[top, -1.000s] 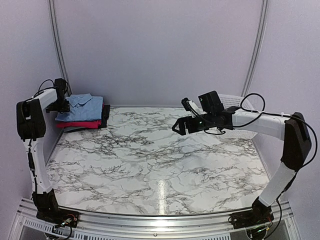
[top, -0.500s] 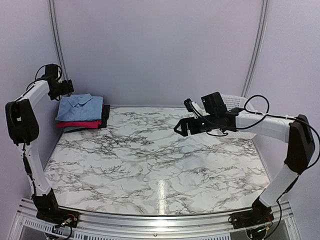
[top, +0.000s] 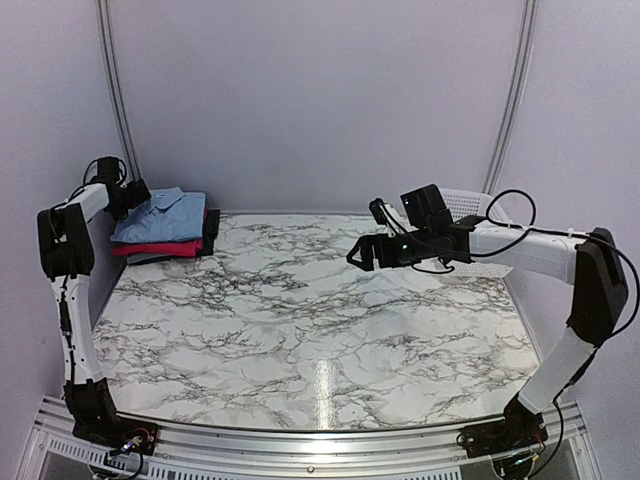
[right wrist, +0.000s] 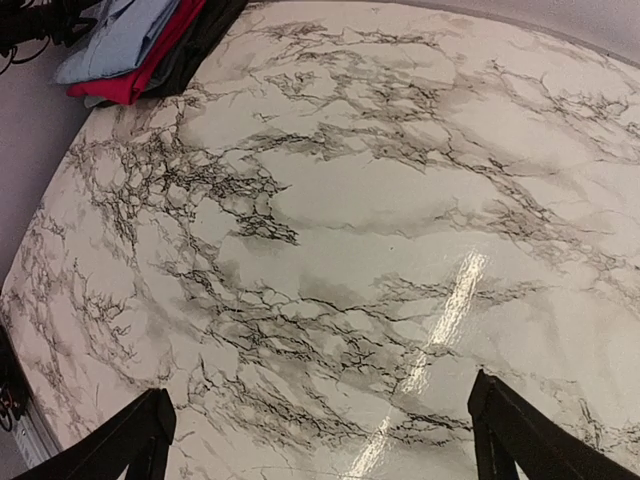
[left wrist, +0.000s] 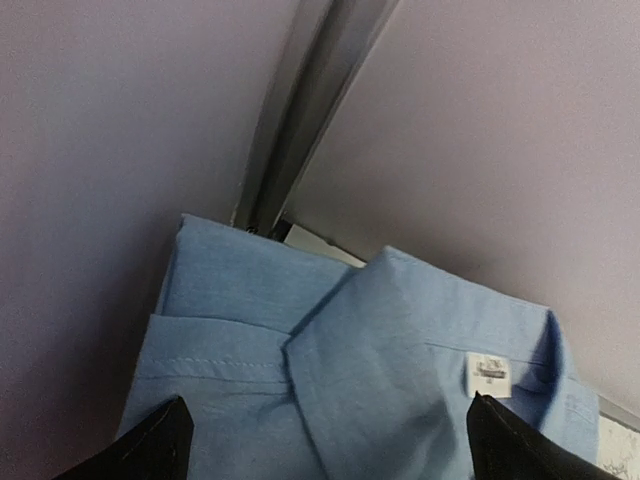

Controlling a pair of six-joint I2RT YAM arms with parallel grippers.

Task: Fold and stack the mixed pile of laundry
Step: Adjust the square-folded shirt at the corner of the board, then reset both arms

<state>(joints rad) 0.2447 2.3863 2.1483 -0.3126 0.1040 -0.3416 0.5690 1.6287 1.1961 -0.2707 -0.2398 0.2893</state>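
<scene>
The laundry is a folded stack at the table's far left corner: a light blue collared shirt on top, a pink-red T-shirt under it, a dark piece at the right side. My left gripper is open and hovers just over the blue shirt's collar, holding nothing. My right gripper is open and empty above the middle of the table. The stack also shows in the right wrist view.
A white slatted basket stands at the far right behind my right arm. The marble table lies under both arms. Grey walls and a metal post close in behind the stack.
My left gripper rose away from the stack, then came back down to the blue shirt's collar. The right arm barely moved.
</scene>
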